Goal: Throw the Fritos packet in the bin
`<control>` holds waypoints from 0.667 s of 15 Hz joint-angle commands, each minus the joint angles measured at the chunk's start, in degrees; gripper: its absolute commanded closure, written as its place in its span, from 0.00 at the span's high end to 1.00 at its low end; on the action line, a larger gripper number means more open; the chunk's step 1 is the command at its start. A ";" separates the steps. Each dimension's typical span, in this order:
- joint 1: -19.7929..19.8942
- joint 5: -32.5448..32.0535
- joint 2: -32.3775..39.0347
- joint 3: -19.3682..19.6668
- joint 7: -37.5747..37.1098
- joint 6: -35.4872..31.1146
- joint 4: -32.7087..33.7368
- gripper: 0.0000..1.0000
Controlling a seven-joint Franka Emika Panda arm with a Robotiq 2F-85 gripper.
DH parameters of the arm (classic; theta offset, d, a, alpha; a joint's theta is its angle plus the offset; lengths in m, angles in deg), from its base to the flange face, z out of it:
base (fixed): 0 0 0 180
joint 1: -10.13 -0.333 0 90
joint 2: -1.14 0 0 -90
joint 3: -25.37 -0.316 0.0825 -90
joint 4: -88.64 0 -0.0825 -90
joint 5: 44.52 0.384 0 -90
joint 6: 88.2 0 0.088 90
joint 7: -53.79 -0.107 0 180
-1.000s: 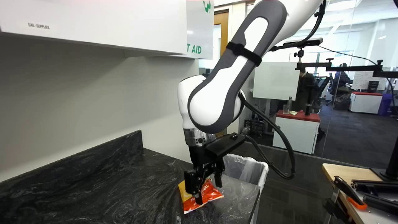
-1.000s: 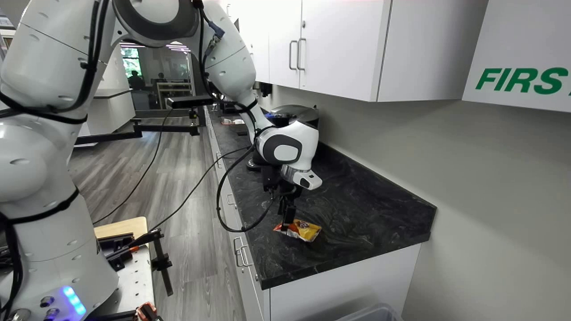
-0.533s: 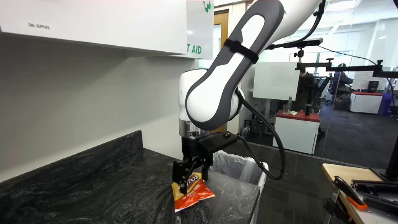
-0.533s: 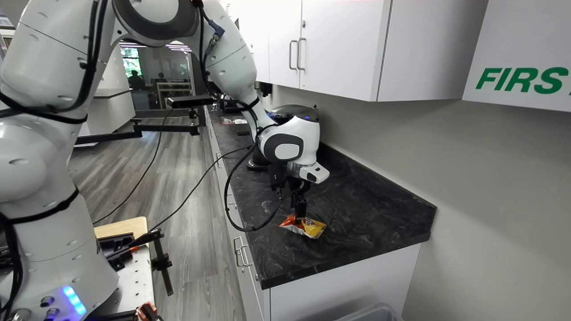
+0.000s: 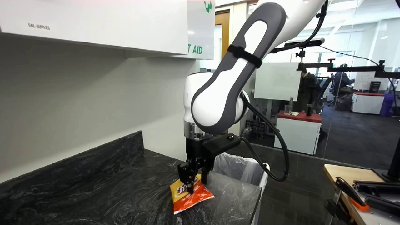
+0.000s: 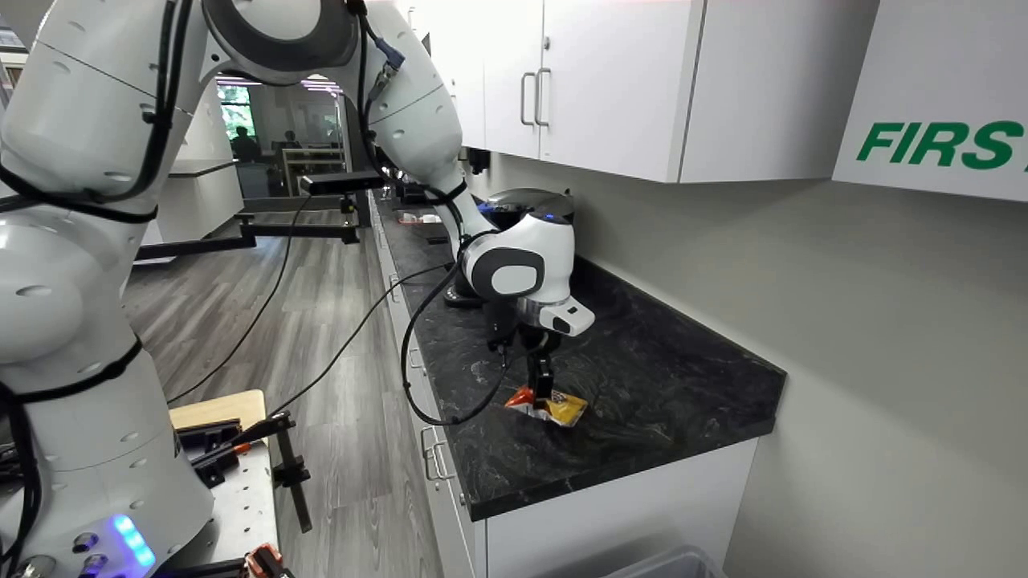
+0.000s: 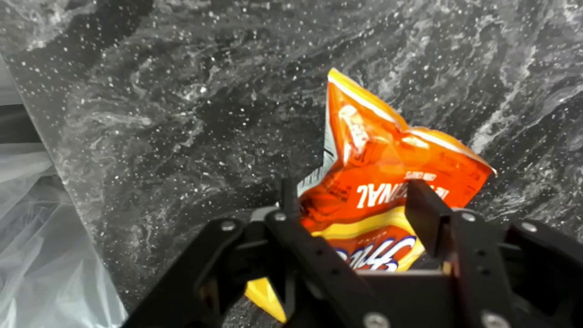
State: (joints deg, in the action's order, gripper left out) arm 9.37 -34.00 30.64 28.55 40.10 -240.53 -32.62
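At three o'clock in an exterior view spreads an office's dark floor [image 5: 359, 134]; grey wood-plank flooring [image 6: 321, 337] runs at nine o'clock in an exterior view. The pale-veined black counter [image 5: 109, 187] lies against the wall [image 5: 140, 93] below white cabinets [image 6: 618, 88]. In an exterior view small lettering [image 5: 38, 27] at ten o'clock, its start blurred, ends in "SUPPLIES", and green "T AID" [image 5: 195, 49] sits at twelve; green "FIRS" [image 6: 940, 144] reads at two o'clock in an exterior view. The white arm [image 6: 418, 120] shows its base [image 6: 104, 457] and blue lights [image 6: 132, 542], at eight o'clock, in an exterior view alone. The light grey bin [image 5: 265, 176], its translucent liner [image 5: 239, 168] folded over the rim, stands just past the counter's edge at five o'clock in an exterior view; the wrist view catches the liner at eight. The gripper [image 7: 355, 202] reaches down with its fingers [image 7: 426, 200] apart and the Fritos packet [image 7: 387, 159] in the gap between them; whether either touches it cannot be told. The orange-red and yellow packet lies on the counter, at six o'clock in an exterior view. There "Fri" [image 5: 182, 188] and "The" [image 5: 184, 199] can be read; the wrist view turns "INAL" [image 7: 373, 196] upside down.
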 commanded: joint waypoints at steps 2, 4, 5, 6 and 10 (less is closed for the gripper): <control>0.47 -0.28 -1.08 -0.13 0.41 -1.85 -1.54 0.27; 0.55 -0.18 -1.13 -0.27 0.60 -1.96 -1.59 0.15; 0.59 -0.12 -1.16 -0.35 0.69 -2.01 -1.60 0.08; 0.65 -0.06 -1.17 -0.44 0.82 -1.99 -1.58 0.03; 0.69 0.05 -1.02 -0.70 0.99 -1.97 -1.40 0.00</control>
State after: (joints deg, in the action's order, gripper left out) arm 9.37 -34.00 30.64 28.55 40.11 -240.96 -32.63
